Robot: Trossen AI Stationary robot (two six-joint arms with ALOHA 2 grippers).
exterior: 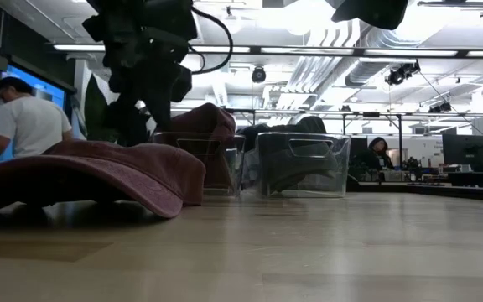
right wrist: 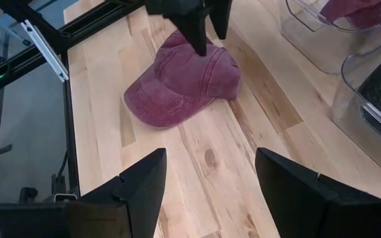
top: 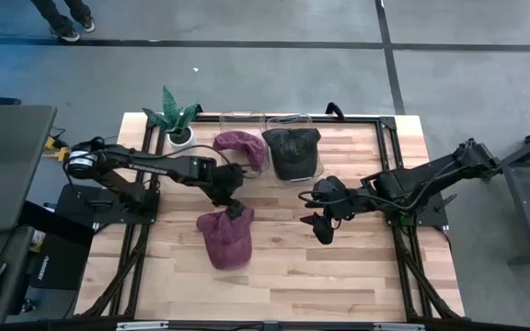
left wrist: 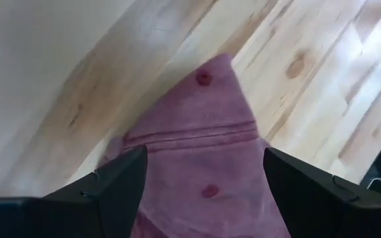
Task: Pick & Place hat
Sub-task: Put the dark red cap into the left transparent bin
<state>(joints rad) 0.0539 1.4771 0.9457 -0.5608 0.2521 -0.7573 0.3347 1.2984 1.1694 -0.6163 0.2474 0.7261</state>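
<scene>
Left end effector (top: 236,208) sits mid-frame, fingers spread apart; right end effector (top: 318,221) waits right of centre, fingers apart.

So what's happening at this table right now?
The left end effector sits open right over the back of a maroon cap lying on the wooden table. Another maroon cap and a dark cap already sit in clear bins. The right end effector waits open nearby, holding nothing.
</scene>
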